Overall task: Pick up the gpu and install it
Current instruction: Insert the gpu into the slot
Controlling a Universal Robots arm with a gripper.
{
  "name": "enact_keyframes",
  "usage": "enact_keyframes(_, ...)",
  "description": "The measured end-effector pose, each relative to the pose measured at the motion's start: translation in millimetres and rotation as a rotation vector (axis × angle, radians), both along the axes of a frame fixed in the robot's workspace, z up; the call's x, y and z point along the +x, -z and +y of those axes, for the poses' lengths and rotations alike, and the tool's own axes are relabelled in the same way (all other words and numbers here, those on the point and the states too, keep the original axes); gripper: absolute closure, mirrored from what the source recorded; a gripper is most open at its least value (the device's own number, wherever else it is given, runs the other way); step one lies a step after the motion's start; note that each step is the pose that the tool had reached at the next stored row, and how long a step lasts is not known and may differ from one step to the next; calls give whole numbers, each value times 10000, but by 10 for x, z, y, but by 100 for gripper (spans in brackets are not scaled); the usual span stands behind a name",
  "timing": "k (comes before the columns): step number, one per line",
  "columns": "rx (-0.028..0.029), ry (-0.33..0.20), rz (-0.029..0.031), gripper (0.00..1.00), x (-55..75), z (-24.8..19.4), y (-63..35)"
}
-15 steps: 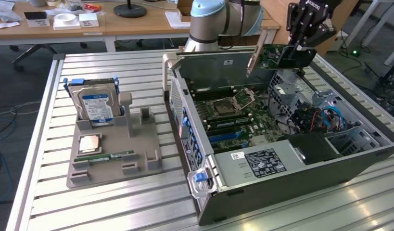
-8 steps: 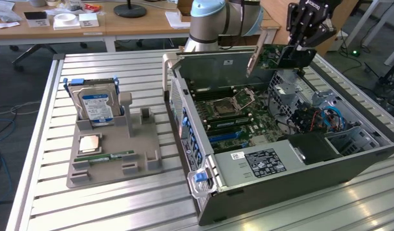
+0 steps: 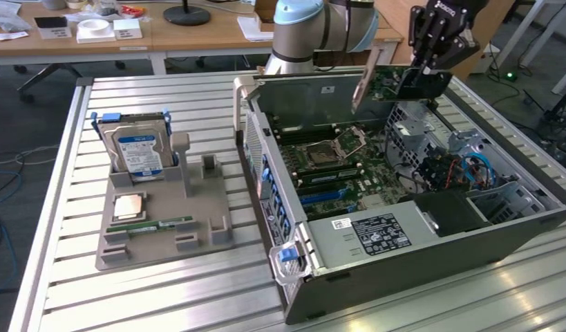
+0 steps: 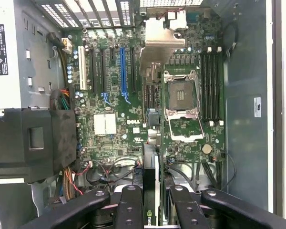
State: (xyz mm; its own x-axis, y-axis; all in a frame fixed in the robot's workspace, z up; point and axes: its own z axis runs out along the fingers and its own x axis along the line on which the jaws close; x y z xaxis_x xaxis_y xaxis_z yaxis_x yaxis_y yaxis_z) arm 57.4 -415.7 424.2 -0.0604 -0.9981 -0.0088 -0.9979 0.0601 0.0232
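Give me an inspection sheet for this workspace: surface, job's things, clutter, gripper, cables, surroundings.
Surface: slatted metal table carrying an open computer case that lies on its side.
Job's things: gpu held in the air above the case, not seated in a slot.
Clutter: grey holder with an upright hard drive, plus a square chip and a memory stick lying flat.
Gripper: gripper shut on the gpu.
Cables: blue cables inside the case; loose cables on the floor at the exterior view's left.
Surroundings: wooden desks behind the table.
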Motion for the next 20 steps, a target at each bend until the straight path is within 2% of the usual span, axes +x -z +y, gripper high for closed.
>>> enact_keyframes(4,0,-7,-82,74,-35,0,23)
enact_keyframes(15,0,-7,-87,74,-39,0,25)
enact_keyframes(20,0,-7,-134,74,-54,0,58)
